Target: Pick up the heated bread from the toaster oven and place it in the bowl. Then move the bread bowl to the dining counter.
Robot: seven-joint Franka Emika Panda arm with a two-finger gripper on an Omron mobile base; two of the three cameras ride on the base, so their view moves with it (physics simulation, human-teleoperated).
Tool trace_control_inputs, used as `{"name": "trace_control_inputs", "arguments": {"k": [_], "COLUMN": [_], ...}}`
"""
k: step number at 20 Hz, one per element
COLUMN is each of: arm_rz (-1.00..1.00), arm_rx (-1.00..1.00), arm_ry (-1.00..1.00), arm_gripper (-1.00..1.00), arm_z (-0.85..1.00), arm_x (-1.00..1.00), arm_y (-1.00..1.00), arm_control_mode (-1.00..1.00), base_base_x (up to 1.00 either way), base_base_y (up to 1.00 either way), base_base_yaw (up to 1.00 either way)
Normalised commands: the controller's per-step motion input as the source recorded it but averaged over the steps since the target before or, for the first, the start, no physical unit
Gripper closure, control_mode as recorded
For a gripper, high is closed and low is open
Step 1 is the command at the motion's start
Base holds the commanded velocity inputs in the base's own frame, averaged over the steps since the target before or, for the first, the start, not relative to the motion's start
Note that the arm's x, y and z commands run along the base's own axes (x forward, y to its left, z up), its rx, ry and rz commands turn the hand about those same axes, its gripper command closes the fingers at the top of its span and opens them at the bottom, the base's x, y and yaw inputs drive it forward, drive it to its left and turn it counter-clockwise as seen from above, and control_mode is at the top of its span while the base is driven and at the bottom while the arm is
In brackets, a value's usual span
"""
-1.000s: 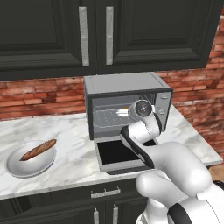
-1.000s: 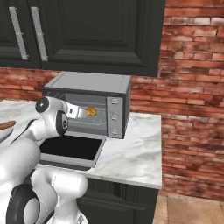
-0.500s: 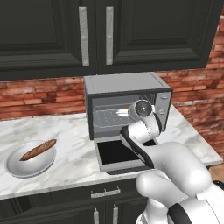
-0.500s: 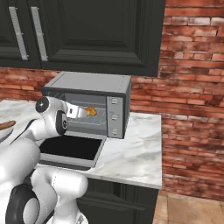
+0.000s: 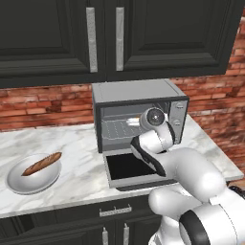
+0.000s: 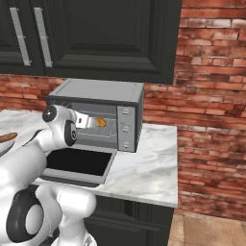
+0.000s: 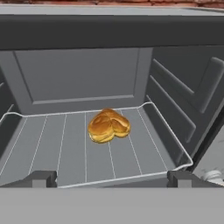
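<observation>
The toaster oven [image 5: 139, 94] [image 6: 103, 92] stands on the marble counter with its glass door [image 5: 135, 167] dropped flat. The heated bread [image 7: 109, 125] [image 6: 101, 122], a golden lump, lies on the wire rack [image 7: 61, 144] near the middle. My gripper [image 7: 111, 179] [image 5: 134, 122] [image 6: 90, 121] is open at the oven's mouth, level with the rack, its fingertips [image 7: 41, 178] short of the bread and wide apart. The bowl [image 5: 21, 184] sits at the counter's left with a brown baguette [image 5: 42, 163] in it. The dining counter is out of view.
Dark cabinets [image 5: 103, 33] hang above the oven and a red brick wall [image 6: 206, 105] backs the counter. Bare marble [image 6: 144, 166] stretches to the oven's right as far as the counter's end. The open door overhangs toward the front edge.
</observation>
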Motion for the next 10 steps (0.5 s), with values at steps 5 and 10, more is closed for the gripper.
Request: {"name": "trace_control_inputs", "arguments": {"k": [5,10], "arm_rz": [0.0,0.0], "arm_rx": [0.0,0.0], "arm_ry": [-0.01,0.0], "arm_gripper": [-1.0,-1.0], "arm_z": [-0.03,-0.23], "arm_x": [0.49,0.46], "arm_y": [0.01,0.01], "arm_control_mode": [-1.0,-1.0], "base_base_x": [0.0,0.0], "base_base_y": [0.0,0.0], "base_base_yaw": [0.0,0.0]}}
